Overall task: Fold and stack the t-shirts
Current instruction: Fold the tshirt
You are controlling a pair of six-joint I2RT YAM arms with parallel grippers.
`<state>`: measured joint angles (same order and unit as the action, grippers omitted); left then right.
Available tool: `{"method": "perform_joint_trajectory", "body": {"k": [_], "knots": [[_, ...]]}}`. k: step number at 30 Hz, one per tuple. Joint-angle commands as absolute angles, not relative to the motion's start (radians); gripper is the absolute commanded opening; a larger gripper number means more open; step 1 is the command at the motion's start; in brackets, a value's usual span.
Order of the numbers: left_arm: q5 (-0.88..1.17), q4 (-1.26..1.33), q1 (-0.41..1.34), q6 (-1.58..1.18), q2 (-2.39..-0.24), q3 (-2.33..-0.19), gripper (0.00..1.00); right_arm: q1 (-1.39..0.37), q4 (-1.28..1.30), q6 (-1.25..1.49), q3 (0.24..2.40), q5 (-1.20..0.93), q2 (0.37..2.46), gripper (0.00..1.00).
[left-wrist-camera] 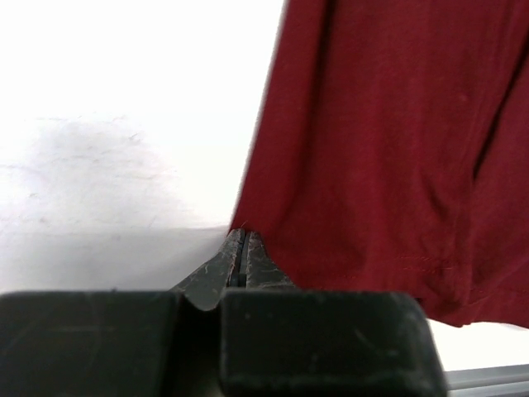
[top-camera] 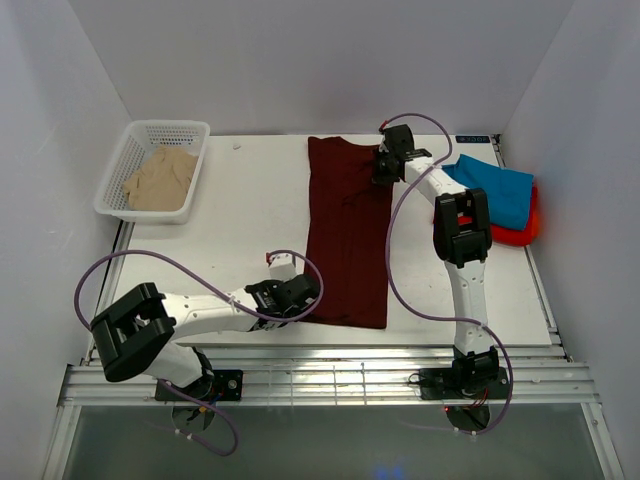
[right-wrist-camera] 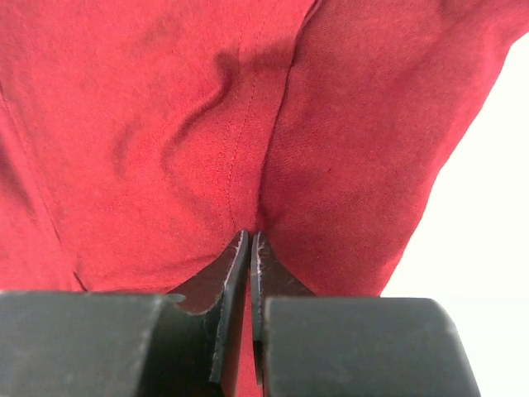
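The dark maroon t-shirt (top-camera: 348,235) lies flat on the table as a long strip running from the far edge to the near edge. My left gripper (top-camera: 305,296) is shut at its near left corner, and in the left wrist view (left-wrist-camera: 240,236) the tips pinch the corner of the cloth (left-wrist-camera: 380,141). My right gripper (top-camera: 383,165) is shut on the shirt's far right edge, and cloth (right-wrist-camera: 165,124) bunches into the closed tips (right-wrist-camera: 250,236). The teal-blue t-shirt (top-camera: 495,190) lies folded on the red-orange one (top-camera: 525,232) at the far right. The beige t-shirt (top-camera: 160,180) lies crumpled in the basket.
A white mesh basket (top-camera: 125,160) stands at the far left of the white table (top-camera: 250,200). White walls close in the left, back and right sides. The arm bases and a metal rail (top-camera: 320,380) run along the near edge.
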<state>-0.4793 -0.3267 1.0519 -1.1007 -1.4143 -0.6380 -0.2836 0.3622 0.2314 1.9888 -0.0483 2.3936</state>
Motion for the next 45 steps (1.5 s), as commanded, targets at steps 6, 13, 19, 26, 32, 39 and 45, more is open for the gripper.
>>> {"method": "perform_joint_trajectory", "body": {"k": [6,13,19,26,32,39,45], "knots": [[-0.479,-0.422,1.054,-1.149,-1.388,-0.623,0.00,-0.247,0.383,0.203,2.065,-0.029,2.318,0.08],[-0.477,-0.422,1.054,-1.160,-1.385,-0.621,0.00,-0.245,0.402,0.187,2.057,-0.023,2.315,0.13],[-0.479,-0.426,1.054,-1.160,-1.382,-0.617,0.00,-0.245,0.413,0.202,2.028,-0.074,2.319,0.26],[-0.479,-0.425,1.054,-1.164,-1.381,-0.614,0.00,-0.245,0.373,0.221,1.954,-0.132,2.299,0.28],[-0.479,-0.428,1.054,-1.169,-1.376,-0.606,0.00,-0.245,0.374,0.239,1.976,-0.176,2.330,0.29],[-0.480,-0.429,1.054,-1.170,-1.384,-0.606,0.00,-0.249,0.368,0.245,1.977,-0.186,2.332,0.29],[-0.477,-0.433,1.054,-1.173,-1.378,-0.606,0.00,-0.250,0.380,0.239,1.979,-0.170,2.347,0.29]]}}
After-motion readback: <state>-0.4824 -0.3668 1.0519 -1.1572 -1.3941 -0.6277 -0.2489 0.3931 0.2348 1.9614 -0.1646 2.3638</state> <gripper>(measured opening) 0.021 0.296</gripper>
